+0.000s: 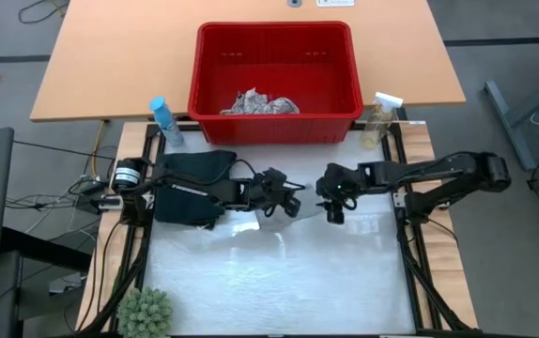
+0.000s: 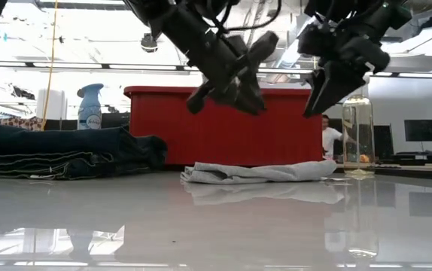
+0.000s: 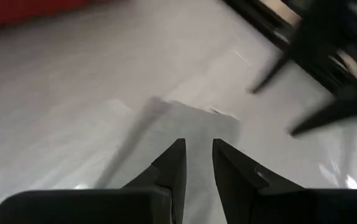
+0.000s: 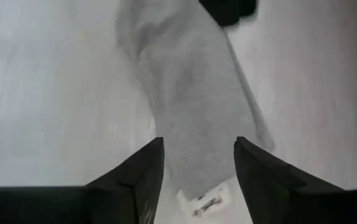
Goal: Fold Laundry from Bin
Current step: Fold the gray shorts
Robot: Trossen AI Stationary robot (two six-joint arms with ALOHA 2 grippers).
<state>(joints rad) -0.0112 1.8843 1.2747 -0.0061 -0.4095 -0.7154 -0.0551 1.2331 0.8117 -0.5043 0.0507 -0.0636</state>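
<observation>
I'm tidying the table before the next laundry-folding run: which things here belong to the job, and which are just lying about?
Part of the job:
- red bin
- leaf-print cloth inside it
- dark trousers, folded on the table's left
- grey cloth lying under the two grippers

Just lying about:
- blue spray bottle
- clear spray bottle
- green plant

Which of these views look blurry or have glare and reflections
Low view: the glossy table mirrors the grey cloth and red bin; background windows are washed out. Left wrist view: the other arm is motion-smeared. High view: pale glare streaks on the table top.
</observation>
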